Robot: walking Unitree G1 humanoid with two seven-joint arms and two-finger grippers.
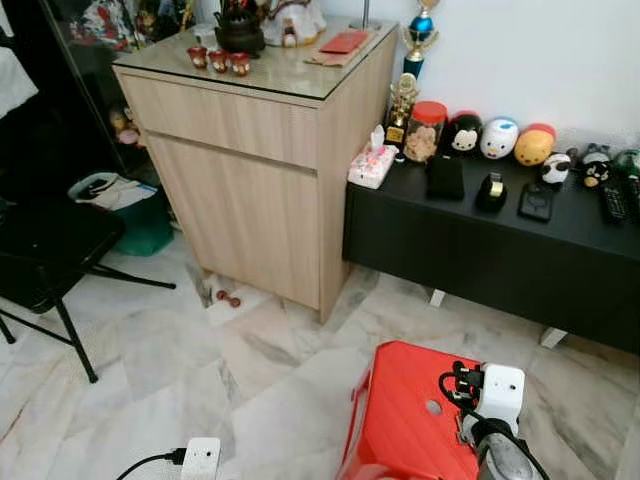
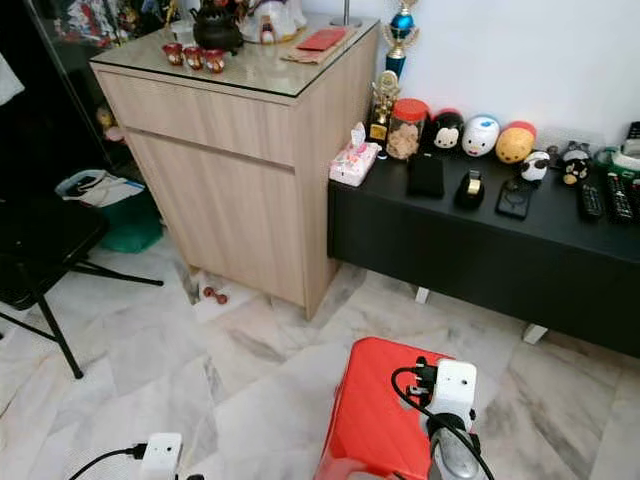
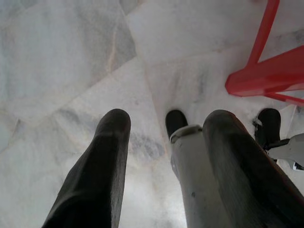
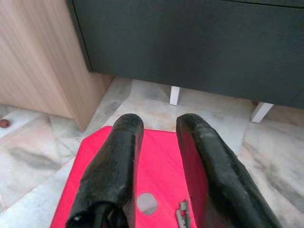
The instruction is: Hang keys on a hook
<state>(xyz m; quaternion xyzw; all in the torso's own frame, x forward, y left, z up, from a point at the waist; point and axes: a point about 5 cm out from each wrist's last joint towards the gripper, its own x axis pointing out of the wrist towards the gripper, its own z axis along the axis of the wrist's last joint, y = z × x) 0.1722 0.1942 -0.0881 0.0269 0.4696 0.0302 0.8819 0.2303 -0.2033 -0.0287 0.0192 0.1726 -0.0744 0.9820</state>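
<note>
I have the right end effector (image 4: pixel 159 124) hanging over the red stool (image 1: pixel 400 400), fingers spread apart with nothing between them. The left end effector (image 3: pixel 166 118) hangs idle over the marble floor (image 3: pixel 71 61), also released and empty. A small metal piece, which I take to be the keys (image 4: pixel 183 214), lies flat on the stool's seat just beside the round hole (image 4: pixel 147 203) in it. So the keys are on no hook now, and I cannot make out a hook anywhere. I judge the step in hand to be the pickup. The next move calls for lowering the right fingers astride that piece and clenching on something thin and flat against hard plastic, where it could easily skid away. After that I will need to find the hook. The right wrist view gives me the keys and the hole. The head views give the room instead: the wooden cabinet (image 1: pixel 250 170) and the black tabletop (image 1: pixel 470 225) by the wall, with the wrist over the seat's right edge.
</note>
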